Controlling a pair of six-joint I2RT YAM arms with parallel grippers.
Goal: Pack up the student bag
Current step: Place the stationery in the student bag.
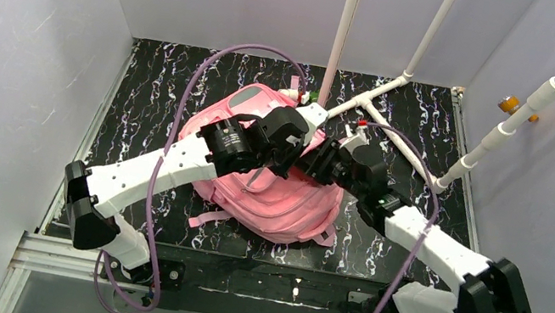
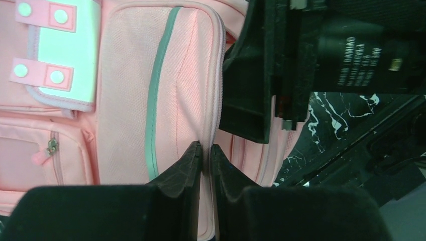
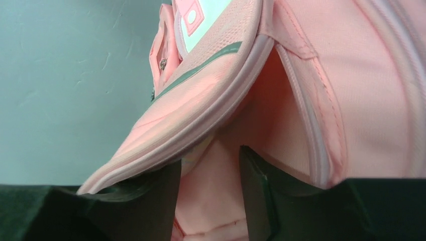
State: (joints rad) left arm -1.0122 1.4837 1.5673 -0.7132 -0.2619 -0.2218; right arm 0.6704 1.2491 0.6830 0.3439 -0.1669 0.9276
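The pink student bag [image 1: 266, 202] lies flat in the middle of the black marbled table [image 1: 146, 99]. My left gripper [image 1: 277, 161] is over the bag's middle. In the left wrist view it [image 2: 205, 146] is shut on the zipper edge of the lighter front pocket [image 2: 125, 100], next to the grey strip [image 2: 155, 90]. My right gripper [image 1: 314, 165] meets the bag from the right. In the right wrist view it [image 3: 210, 155] is open, with its fingers pushed into a gap under a lifted flap [image 3: 201, 100] and pink fabric between them.
A white pipe frame [image 1: 379, 97] and an upright pole [image 1: 348, 22] stand just behind the bag. An angled pipe [image 1: 543, 96] with an orange fitting [image 1: 510, 104] is at the right wall. Purple cables [image 1: 189, 98] loop over the left arm. Walls close three sides.
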